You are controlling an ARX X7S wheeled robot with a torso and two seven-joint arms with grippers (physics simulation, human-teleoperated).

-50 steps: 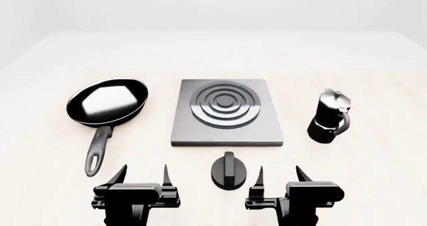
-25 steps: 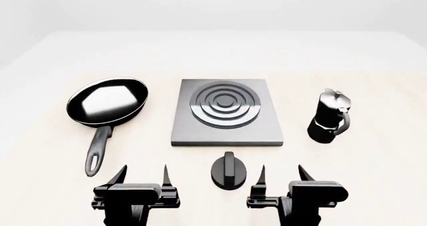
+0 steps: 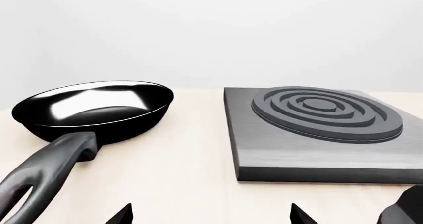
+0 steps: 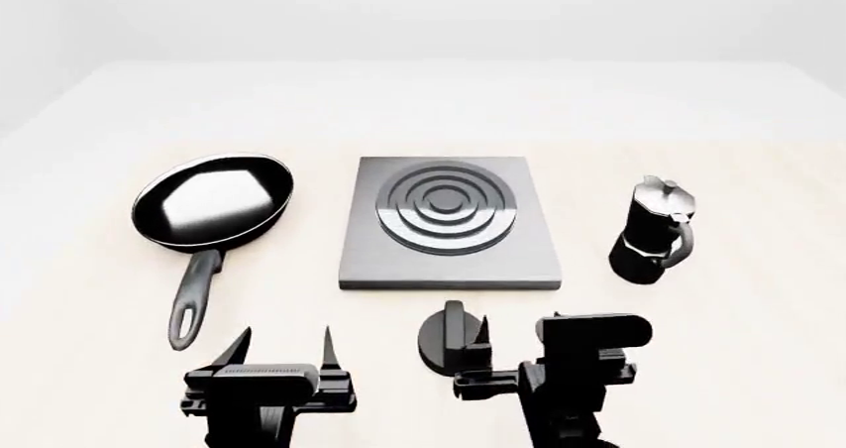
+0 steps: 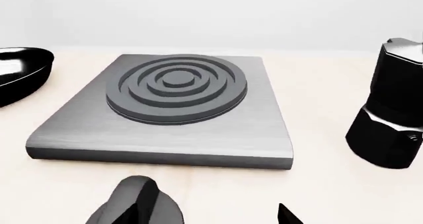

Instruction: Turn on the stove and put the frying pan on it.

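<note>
The right gripper (image 4: 509, 354), fingers spread, hangs just beside the stove knob (image 4: 450, 341) near the table's front edge. It should straddle the ridge squarely before twisting. The left gripper (image 4: 280, 351) waits open; the frying pan (image 4: 212, 202) sits left of the stove plate (image 4: 450, 225).

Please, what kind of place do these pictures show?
Most likely a simulated kitchen test bench, not a real kitchen: a bare pale table before blank grey walls, carrying only a stove with its knob, a frying pan and a moka pot.
</note>
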